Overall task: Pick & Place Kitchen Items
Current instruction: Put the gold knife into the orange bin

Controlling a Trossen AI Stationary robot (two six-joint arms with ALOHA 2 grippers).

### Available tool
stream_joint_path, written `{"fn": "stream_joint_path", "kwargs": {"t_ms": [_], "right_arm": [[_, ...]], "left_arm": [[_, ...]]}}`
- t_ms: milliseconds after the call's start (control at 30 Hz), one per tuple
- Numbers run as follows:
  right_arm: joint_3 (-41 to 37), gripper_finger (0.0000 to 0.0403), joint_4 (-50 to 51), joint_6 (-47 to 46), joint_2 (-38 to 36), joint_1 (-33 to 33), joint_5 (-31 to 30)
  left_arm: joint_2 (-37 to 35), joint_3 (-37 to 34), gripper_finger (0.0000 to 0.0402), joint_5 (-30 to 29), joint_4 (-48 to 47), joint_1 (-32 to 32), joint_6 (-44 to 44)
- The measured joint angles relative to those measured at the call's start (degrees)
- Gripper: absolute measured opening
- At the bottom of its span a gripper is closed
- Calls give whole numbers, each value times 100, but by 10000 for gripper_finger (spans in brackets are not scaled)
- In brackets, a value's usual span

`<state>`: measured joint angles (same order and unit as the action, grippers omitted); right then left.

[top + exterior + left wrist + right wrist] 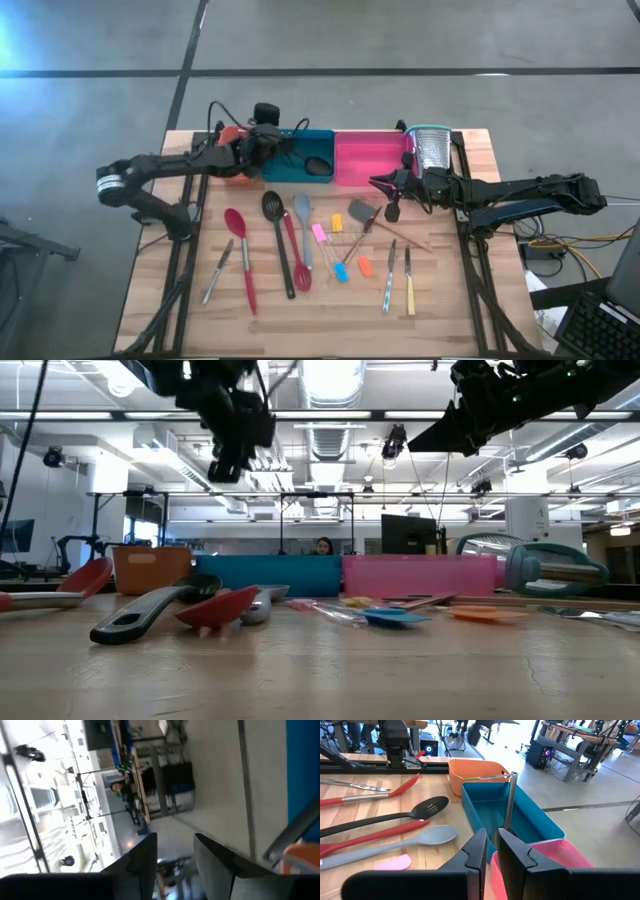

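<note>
- My right gripper (492, 835) hangs over the near end of the pink tray (365, 160), jaws narrow, holding nothing.
- My left gripper (258, 143) sits high where the orange tray (470, 770) meets the teal tray (540, 822), jaws partly apart with nothing between them.
- Spread on the bench (450, 320): red spoon (238, 250), black slotted spoon (277, 235), grey spoon (303, 225), 3 knives (400, 280) and small coloured tools (340, 270).
- The grater (432, 148) crowds the right arm's far side.
</note>
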<state>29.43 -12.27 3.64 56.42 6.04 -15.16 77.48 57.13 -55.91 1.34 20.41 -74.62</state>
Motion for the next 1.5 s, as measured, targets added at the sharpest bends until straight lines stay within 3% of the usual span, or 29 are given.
{"fn": "stream_joint_path", "kwargs": {"t_ms": [233,567,700,1000,1233,1367,1500], "right_arm": [[0,38,-2,0,0,-2,0],[0,38,-7,-4,0,-2,0],[0,38,-6,-7,0,-2,2],[0,38,0,-24,0,-2,13],[56,38,44,-354,-1,-2,14],[501,38,803,-511,246,-60,14],[1195,38,1814,-623,912,-122,14]], "left_arm": [[-642,-14,133,-12,-314,-602,1575],[-1322,-18,133,18,-2277,-1110,4802],[-1466,-173,133,222,-2560,-1240,5868],[-1603,-1545,133,981,-1281,-1438,6292],[-1603,-2347,133,2174,-784,-1520,6502],[-1603,-2444,133,2632,-706,-1555,6576],[-1603,-2446,133,2484,-465,-1561,6450]]}}
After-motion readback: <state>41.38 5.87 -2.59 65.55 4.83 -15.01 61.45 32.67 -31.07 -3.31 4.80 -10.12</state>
